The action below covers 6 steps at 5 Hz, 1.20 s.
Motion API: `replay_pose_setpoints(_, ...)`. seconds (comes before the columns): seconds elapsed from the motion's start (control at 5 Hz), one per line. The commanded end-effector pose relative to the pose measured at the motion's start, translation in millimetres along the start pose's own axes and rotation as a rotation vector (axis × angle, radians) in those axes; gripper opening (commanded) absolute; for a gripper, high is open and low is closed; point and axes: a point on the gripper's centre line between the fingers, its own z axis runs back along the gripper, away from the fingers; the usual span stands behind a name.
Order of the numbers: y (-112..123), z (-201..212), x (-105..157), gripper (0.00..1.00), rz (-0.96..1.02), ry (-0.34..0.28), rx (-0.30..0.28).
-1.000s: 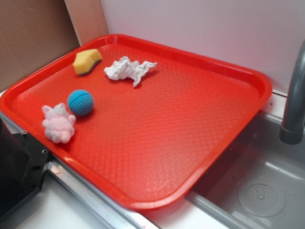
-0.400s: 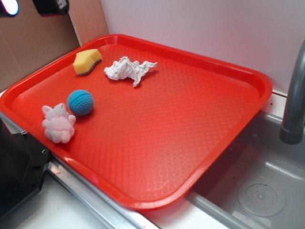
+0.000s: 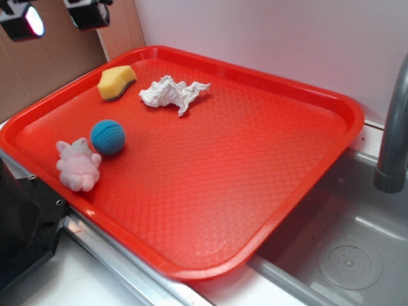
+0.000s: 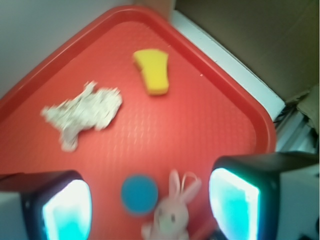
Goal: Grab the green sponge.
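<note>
The task is at its very beginning: nothing is grasped yet. In the wrist view the pincer (image 4: 150, 210) is spread wide, and between its two fingers there is only free space above the red tray (image 4: 220, 95). Nearest to it lie the pink plush rabbit (image 4: 171, 212) and the blue ball (image 4: 139, 194), side by side. Farther away is the crumpled white paper (image 4: 82, 114). The green sponge (image 4: 152, 71) lies still farther, near the far corner of the tray, apart from the paper and from everything else. From the exterior view the pincer hangs high above the tray's corner. I judge that the approach, the descent and the closing are all left to do.
</note>
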Motion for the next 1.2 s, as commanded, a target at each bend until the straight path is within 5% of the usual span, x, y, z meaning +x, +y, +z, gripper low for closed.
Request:
replay_pose_setpoints(0.0,18.8,-45.0,44.0,1.00,0.060,-0.015,0.011)
replay_pose_setpoints(0.8,0.9,-136.1,93.4,0.98,-0.102,0.039,-0.065)
replay_pose_setpoints(1.0,6.2,-136.6,91.8,0.00,-0.081,0.042,-0.044)
